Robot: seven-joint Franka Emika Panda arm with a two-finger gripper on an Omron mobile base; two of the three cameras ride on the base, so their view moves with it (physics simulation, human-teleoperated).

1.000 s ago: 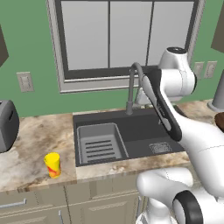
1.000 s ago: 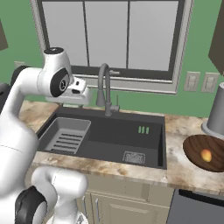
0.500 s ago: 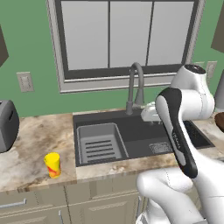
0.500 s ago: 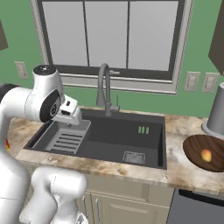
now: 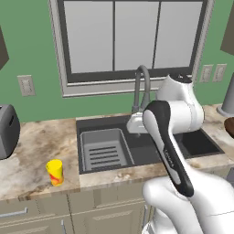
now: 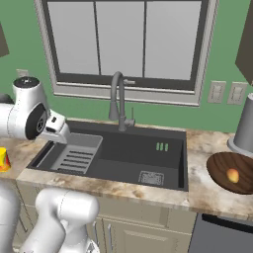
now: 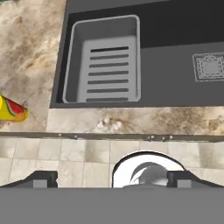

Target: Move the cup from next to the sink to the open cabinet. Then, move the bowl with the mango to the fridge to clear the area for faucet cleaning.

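Note:
The yellow cup (image 5: 55,172) with red splotches stands on the marble counter left of the dark sink (image 5: 151,146); it also shows as cup (image 6: 3,160) and cup (image 7: 12,109) at the left edges. My gripper (image 7: 112,178) is open, fingertips wide apart with nothing between them, looking down at the counter's front edge beside the ribbed tray (image 7: 105,65). The hand (image 5: 135,124) hovers over the sink, right of the cup and apart from it. The brown bowl (image 6: 232,173) holding the mango (image 6: 232,175) sits on the counter to the right. The gooseneck faucet (image 6: 117,99) rises behind the basin.
A dark toaster (image 5: 7,130) stands at the far left of the counter. A tall grey canister (image 6: 244,131) stands behind the bowl. Beige drawers (image 5: 36,215) run under the counter and a dark appliance front (image 6: 222,237) sits below the bowl.
The arm has swung down from beside the faucet's top, and the hand now hangs low over the left part of the sink, nearer the cup. Cup and bowl have not moved.

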